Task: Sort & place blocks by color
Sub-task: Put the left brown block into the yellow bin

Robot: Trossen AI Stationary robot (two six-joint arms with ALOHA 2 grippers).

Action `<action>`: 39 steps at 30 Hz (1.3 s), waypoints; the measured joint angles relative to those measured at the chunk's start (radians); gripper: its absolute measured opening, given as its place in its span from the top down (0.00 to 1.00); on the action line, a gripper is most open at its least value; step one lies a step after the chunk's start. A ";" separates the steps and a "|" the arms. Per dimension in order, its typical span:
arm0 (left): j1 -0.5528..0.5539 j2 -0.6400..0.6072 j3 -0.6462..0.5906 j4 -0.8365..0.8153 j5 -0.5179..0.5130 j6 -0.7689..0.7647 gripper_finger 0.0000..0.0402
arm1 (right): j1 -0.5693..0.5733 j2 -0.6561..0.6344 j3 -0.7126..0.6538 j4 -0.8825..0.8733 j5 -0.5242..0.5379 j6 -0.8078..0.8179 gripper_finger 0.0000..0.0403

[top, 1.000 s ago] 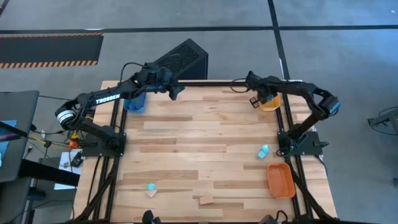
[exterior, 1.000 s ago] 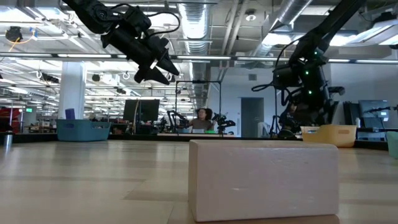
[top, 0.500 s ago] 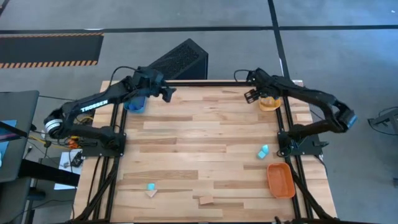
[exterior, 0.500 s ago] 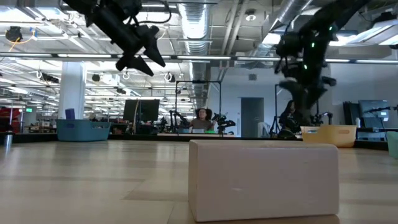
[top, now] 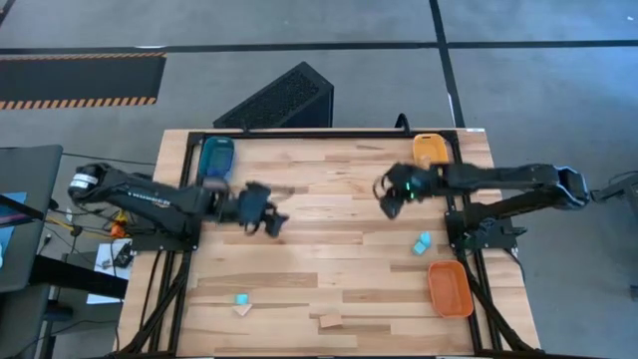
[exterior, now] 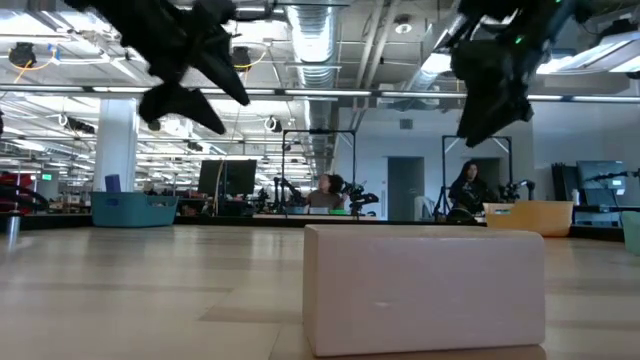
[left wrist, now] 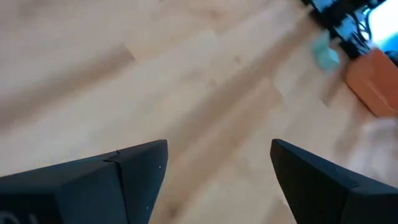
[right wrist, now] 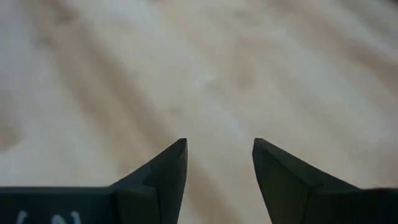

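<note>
Both my grippers hang open and empty above the bare wood in the middle of the table. My left gripper (top: 271, 221) (left wrist: 217, 146) is left of centre, my right gripper (top: 384, 194) (right wrist: 219, 144) right of centre. Two light cyan blocks (top: 423, 242) (left wrist: 324, 56) lie on the table near the right edge. Another cyan block (top: 241, 298) rests beside a small tan piece (top: 243, 309) near the front left. A tan block (top: 330, 320) lies at the front edge and fills the low view's foreground (exterior: 425, 290).
A blue tray (top: 216, 155) stands at the far left corner, a yellow-orange tray (top: 431, 150) at the far right, and an orange tray (top: 449, 287) (left wrist: 373, 87) at the near right. Bare wood lies between the arms. People show in the room behind.
Both arms have swung away from the far-edge trays toward the table's middle and near side. My left gripper left the blue tray and moved nearer. My right gripper left the yellow-orange tray and moved near and left. No block has moved.
</note>
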 joint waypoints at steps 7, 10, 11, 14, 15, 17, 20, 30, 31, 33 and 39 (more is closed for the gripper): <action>-0.286 0.025 0.000 -0.056 -0.136 -0.497 0.34 | 0.271 0.023 -0.045 0.211 0.098 0.130 0.49; -0.361 0.059 0.001 -0.087 -0.143 -0.688 0.34 | 0.351 0.054 -0.045 0.231 0.138 0.191 0.50; -0.383 0.082 0.001 -0.088 -0.125 -0.731 0.34 | 0.376 0.064 -0.045 0.233 0.156 0.213 0.50; -0.449 0.161 0.001 -0.077 -0.059 -0.722 0.34 | 0.454 0.095 -0.045 0.233 0.211 0.276 0.51; -0.471 0.195 0.007 -0.062 -0.033 -0.695 0.34 | 0.478 0.102 -0.045 0.230 0.220 0.292 0.52; -0.513 0.256 0.015 -0.023 0.031 -0.624 0.34 | 0.525 0.115 -0.044 0.234 0.238 0.316 0.52; -0.561 0.345 0.045 0.050 0.143 -0.547 0.34 | 0.585 0.133 -0.045 0.217 0.244 0.338 0.52; -0.622 0.472 0.171 -0.118 0.317 -0.634 0.34 | 0.736 0.141 -0.045 0.118 0.347 0.517 0.53; -0.622 0.472 0.179 -0.137 0.307 -0.631 0.34 | 0.752 0.140 -0.045 0.113 0.359 0.540 0.53; -0.622 0.467 0.199 -0.183 0.287 -0.608 0.34 | 0.784 0.140 -0.045 0.104 0.386 0.585 0.53; -0.638 0.462 0.292 -0.417 0.291 -0.723 0.34 | 0.885 0.147 -0.044 0.095 0.470 0.714 0.54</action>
